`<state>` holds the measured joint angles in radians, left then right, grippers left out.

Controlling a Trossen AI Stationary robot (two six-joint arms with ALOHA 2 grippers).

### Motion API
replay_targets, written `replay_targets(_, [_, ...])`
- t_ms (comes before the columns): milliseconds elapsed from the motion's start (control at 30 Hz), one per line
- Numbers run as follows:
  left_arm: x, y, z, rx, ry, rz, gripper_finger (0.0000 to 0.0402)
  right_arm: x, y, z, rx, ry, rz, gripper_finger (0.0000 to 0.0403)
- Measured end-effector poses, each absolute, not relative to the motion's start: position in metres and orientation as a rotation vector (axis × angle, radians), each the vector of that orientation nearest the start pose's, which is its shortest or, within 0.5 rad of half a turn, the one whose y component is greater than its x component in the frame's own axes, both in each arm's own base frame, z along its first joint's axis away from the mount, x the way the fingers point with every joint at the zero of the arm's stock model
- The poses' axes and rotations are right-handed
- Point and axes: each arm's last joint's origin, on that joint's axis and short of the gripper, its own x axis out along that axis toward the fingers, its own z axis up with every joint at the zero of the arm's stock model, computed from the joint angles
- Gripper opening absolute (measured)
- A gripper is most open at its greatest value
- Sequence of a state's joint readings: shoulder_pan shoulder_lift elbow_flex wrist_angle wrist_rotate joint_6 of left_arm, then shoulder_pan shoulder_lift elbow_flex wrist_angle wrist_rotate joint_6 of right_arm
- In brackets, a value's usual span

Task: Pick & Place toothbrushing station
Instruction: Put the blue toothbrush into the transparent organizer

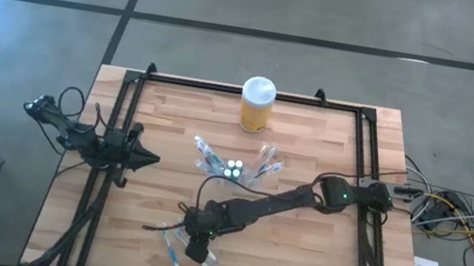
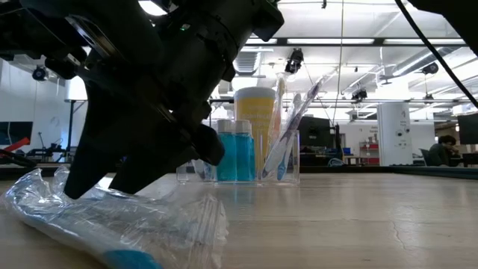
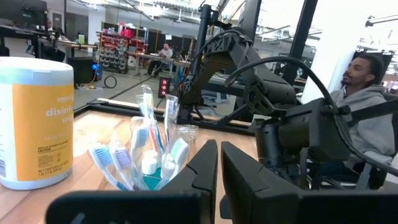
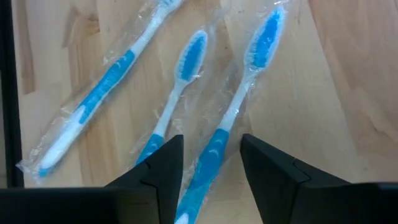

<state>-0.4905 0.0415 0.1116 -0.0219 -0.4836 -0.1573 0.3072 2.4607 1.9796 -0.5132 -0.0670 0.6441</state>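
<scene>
Right gripper (image 4: 211, 163) jaws spread over a wrapped toothbrush (image 4: 233, 118) — two more beside; left gripper (image 3: 219, 180) pressed together

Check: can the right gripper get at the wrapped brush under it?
Probably yes. The right gripper hangs open straight over the wrapped brush, a finger on each side of its handle. Only the far-left brush lies clear; the middle one's handle runs under the left finger and could get in the way of the descent.
</scene>
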Motion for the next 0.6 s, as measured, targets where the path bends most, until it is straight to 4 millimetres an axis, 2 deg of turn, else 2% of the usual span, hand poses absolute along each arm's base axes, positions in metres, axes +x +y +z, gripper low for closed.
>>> replay_targets(200, [0.085, -0.03, 0.196, -0.179, -0.043, -0.01, 0.0025, 0.497, 0.155, 0.124, 0.45, 1.065, -0.003, 0.0113])
replay_targets(433, [0.085, -0.03, 0.196, -0.175, -0.045, -0.01, 0.0025, 0.496, 0.152, 0.129, 0.371, 1.058, 0.031, 0.0023])
replay_targets(600, [0.085, -0.03, 0.196, -0.176, -0.045, -0.01, 0.0025, 0.495, 0.147, 0.145, 0.303, 1.018, 0.001, 0.0009])
